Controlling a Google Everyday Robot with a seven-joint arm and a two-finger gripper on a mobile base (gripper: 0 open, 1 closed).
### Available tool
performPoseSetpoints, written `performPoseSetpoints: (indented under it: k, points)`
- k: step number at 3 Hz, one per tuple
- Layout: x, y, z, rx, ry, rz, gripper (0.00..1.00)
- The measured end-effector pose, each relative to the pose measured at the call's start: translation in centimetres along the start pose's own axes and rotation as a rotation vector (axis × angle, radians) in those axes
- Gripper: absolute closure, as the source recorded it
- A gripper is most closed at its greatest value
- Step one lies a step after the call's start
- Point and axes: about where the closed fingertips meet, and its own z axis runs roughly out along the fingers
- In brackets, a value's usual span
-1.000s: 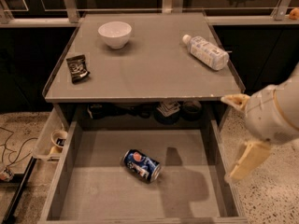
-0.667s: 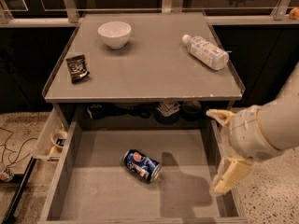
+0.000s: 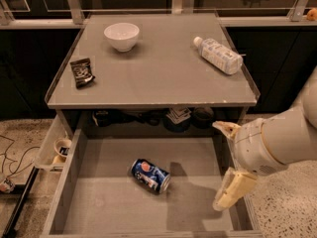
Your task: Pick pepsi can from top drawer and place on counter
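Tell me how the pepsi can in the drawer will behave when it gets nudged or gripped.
The pepsi can lies on its side on the top drawer floor, so a nudge would likely roll it. Its smooth metal wall probably slips and may dent under a squeeze. The pincer hangs open over the drawer's right edge, apart from the can.

One high view, facing down on counter and top drawer, close in, pincer at lower right
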Motion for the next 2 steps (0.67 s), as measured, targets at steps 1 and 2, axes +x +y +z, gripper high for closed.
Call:
performPoseSetpoints:
  k: [1,2]
  points:
    - [-0.7,0.5,4.7,-0.021,-0.043,0.046,0.0]
    - [-1.4,-0.1,8.8,-0.001,-0.091,0.092,0.0]
